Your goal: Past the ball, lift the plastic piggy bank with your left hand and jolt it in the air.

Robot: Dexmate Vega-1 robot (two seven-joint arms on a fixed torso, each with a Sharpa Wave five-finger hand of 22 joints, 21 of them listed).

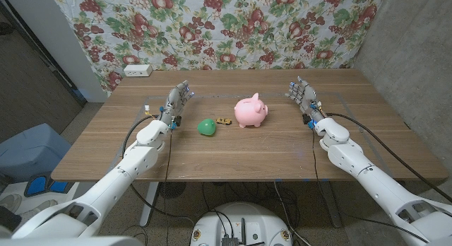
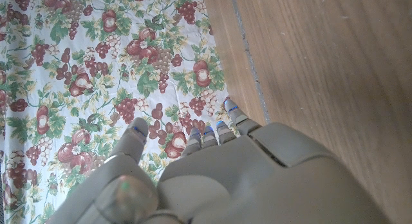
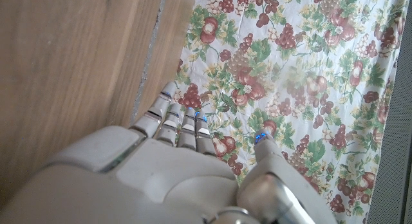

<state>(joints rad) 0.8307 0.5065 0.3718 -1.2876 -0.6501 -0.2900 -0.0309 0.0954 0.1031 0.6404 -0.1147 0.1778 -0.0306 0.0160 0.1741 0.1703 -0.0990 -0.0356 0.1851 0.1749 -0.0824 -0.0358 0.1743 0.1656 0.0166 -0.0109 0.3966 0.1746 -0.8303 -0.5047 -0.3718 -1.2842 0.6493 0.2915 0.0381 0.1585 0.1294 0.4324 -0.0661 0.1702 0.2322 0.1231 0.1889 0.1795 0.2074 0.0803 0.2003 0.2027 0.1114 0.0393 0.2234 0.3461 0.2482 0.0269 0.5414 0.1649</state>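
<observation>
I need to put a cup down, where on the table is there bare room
Bare wood runs along the near edge of the table, and between the piggy bank and the right hand. It is crowded from the left hand past the green ball to the piggy bank.

Both arms reach forward, left hand (image 1: 177, 102) and right hand (image 1: 302, 95) empty with fingers extended.

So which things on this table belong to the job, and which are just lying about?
Job:
- pink piggy bank
- green ball, the landmark
- left hand, empty

Lying about:
- small yellow-brown object by the ball
- white box at the back edge
- right hand, idle
</observation>
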